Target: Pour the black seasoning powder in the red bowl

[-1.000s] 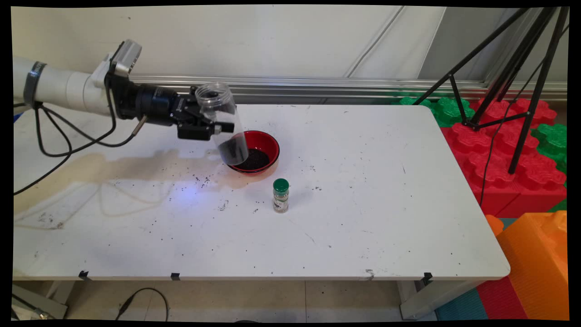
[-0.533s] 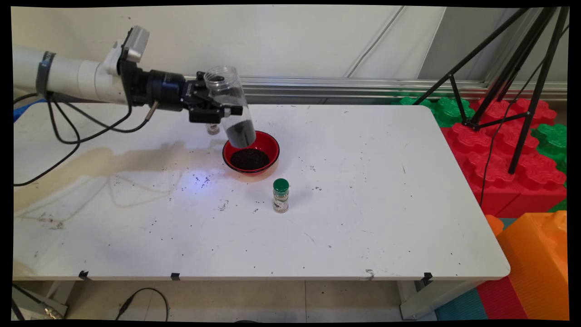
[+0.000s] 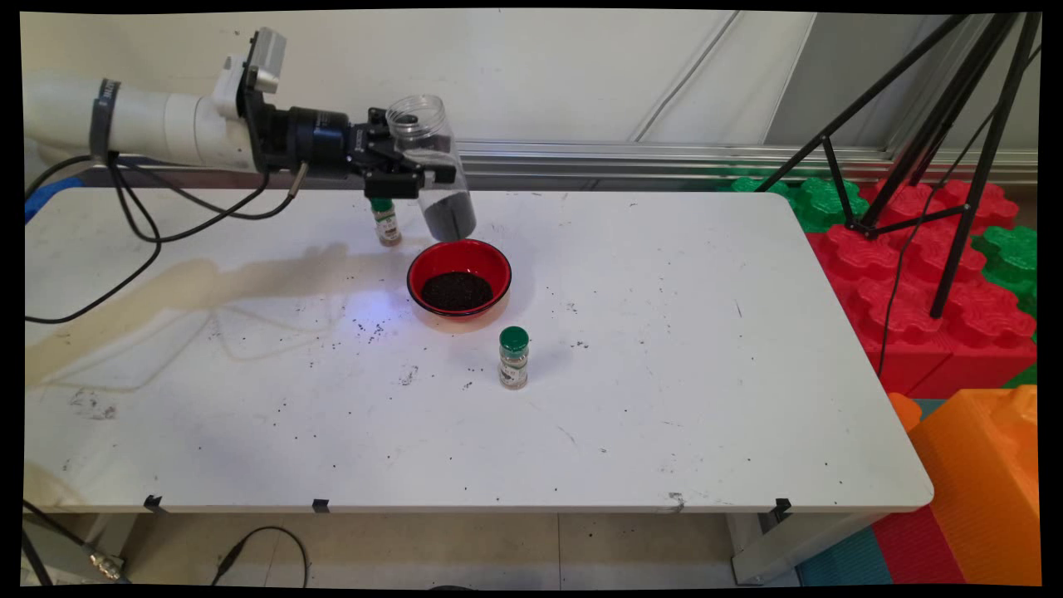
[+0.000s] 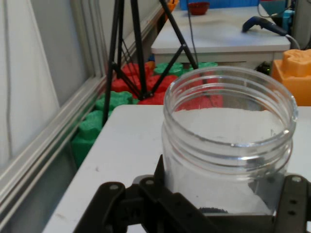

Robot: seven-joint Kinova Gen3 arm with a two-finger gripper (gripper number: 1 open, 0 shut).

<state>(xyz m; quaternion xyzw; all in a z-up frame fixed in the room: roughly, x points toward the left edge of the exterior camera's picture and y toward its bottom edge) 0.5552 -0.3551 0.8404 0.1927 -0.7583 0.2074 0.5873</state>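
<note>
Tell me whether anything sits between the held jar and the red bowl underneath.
Nothing visible does. The gripper holds the clear jar above the red bowl's far rim, open air between. A small spice bottle stands off to the left.

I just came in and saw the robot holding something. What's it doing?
The robot's pincer is gripping a clear jar with dark grains at its bottom, held in the air just above and behind a red bowl. The bowl has dark grains in it too. Two small spice bottles stand on the white table, one with a green cap and one behind the bowl.
</note>
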